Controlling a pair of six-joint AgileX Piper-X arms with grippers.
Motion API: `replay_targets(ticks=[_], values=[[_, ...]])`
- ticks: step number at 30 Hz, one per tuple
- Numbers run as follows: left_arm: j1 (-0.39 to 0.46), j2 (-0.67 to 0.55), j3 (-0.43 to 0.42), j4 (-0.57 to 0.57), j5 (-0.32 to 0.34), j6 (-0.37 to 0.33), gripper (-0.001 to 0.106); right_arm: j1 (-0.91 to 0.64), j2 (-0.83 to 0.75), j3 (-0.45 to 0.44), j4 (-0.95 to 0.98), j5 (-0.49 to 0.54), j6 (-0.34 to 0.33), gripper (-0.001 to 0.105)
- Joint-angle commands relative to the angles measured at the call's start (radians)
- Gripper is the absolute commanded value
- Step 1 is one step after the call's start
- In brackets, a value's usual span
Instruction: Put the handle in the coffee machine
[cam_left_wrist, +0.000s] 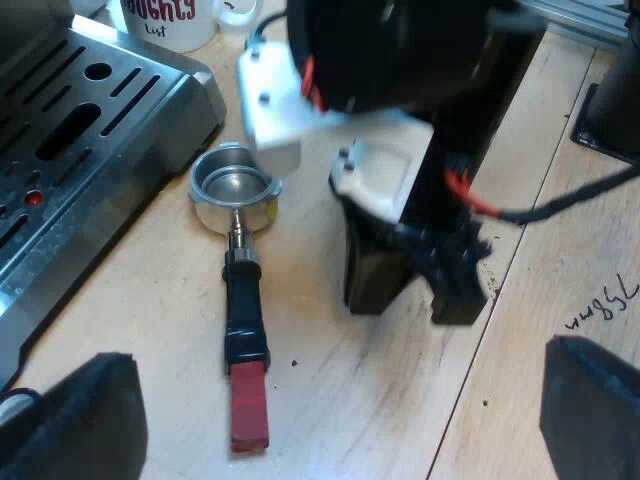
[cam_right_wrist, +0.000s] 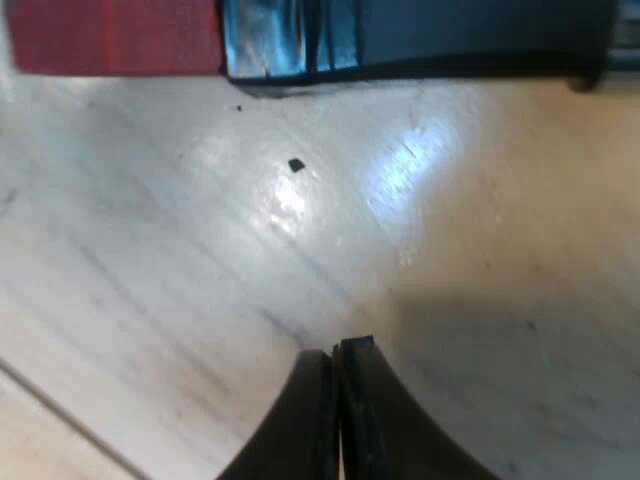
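Beside the machine (cam_left_wrist: 90, 110), mug (cam_left_wrist: 175, 22) lettered "ughty List", holder (cam_left_wrist: 236, 196) loose on table (cam_left_wrist: 340, 390)

The metal holder (cam_left_wrist: 240, 270) lies on the table (cam_left_wrist: 340, 400), its cup end just beside the base of the espresso machine (cam_left_wrist: 90, 130), handle (cam_left_wrist: 246, 340) pointing away. A mug (cam_left_wrist: 175, 20) stands beyond the machine's corner. The right gripper (cam_right_wrist: 338, 350) hangs near the handle, seemingly just off the table.

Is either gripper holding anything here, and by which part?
Nothing. The metal holder lies loose on the table; the right gripper is shut empty beside its handle, the left gripper open.
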Motion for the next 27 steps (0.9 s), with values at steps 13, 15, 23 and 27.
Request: replay_targets(ticks=[13, 15, 23, 27], values=[[-0.006, 0.000, -0.007, -0.003, 0.002, -0.011, 0.081, 0.001, -0.311, -0.004, 0.102, 0.241, -0.004, 0.000], [-0.006, 0.000, -0.007, -0.003, 0.002, -0.011, 0.081, 0.001, -0.331, -0.004, 0.102, 0.251, -0.004, 0.000], [-0.006, 0.000, -0.007, -0.003, 0.002, -0.011, 0.081, 0.001, -0.443, -0.034, 0.129, 0.336, -0.004, 0.016], [-0.006, 0.000, -0.007, -0.003, 0.002, -0.011, 0.081, 0.001, -0.462, -0.079, 0.154, 0.369, -0.041, 0.071]])
